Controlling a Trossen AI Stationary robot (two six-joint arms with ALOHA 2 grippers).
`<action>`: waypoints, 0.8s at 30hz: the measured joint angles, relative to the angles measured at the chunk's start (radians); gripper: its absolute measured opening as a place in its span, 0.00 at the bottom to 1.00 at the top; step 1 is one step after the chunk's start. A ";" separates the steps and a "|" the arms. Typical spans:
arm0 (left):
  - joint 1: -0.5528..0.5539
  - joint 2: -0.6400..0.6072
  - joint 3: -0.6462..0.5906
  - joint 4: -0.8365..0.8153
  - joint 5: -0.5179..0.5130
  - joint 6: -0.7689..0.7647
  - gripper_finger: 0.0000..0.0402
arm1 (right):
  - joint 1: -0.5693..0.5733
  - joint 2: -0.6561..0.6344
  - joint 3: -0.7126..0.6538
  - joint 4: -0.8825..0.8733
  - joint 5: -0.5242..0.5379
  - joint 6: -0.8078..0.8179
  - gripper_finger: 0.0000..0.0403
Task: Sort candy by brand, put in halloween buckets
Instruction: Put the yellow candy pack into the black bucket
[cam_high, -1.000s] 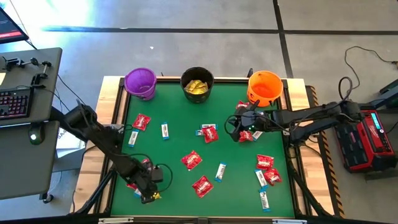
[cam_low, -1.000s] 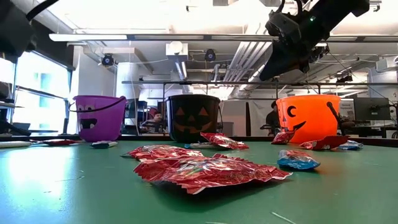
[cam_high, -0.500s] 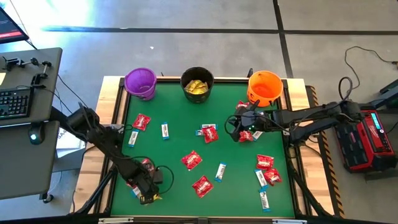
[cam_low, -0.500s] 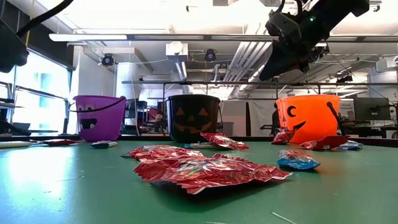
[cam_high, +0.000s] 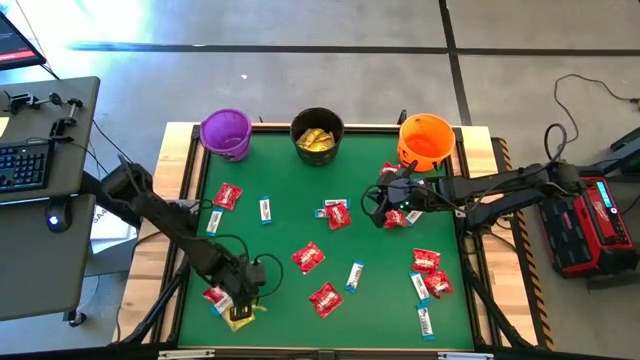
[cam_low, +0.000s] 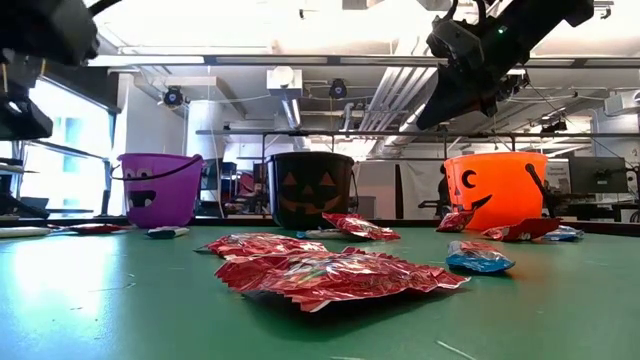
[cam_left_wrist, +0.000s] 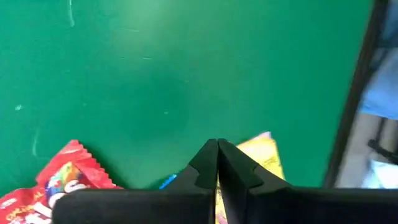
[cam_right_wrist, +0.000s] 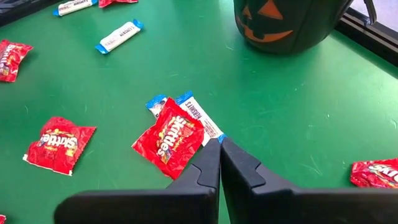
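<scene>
Shut and empty above yellow packet (cam_left_wrist: 264, 155), seemingly: left end effector (cam_left_wrist: 217, 163); right end effector (cam_right_wrist: 220, 163) pressed together, idle.

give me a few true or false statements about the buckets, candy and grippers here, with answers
1. The black bucket holds yellow candy. True.
2. The purple bucket stands between the other two. False: the black one is in the middle, the orange bucket on the far side.
3. The left gripper is shut and empty above a yellow packet. True.
4. The right gripper holds a red packet. False: its fingers are shut with nothing between them, above the table.
5. No candy remains on the table. False: red packets and white-and-blue bars lie scattered.
</scene>
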 joint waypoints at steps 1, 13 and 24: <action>0.005 -0.008 0.000 0.017 0.028 0.013 0.00 | 0.000 0.000 0.000 0.000 0.000 0.000 0.00; -0.113 0.025 0.000 0.121 0.125 0.016 0.32 | 0.000 0.000 0.000 0.000 -0.005 -0.003 0.00; -0.221 0.026 0.000 0.153 0.027 0.248 0.52 | 0.000 0.000 0.000 0.000 -0.009 -0.025 0.00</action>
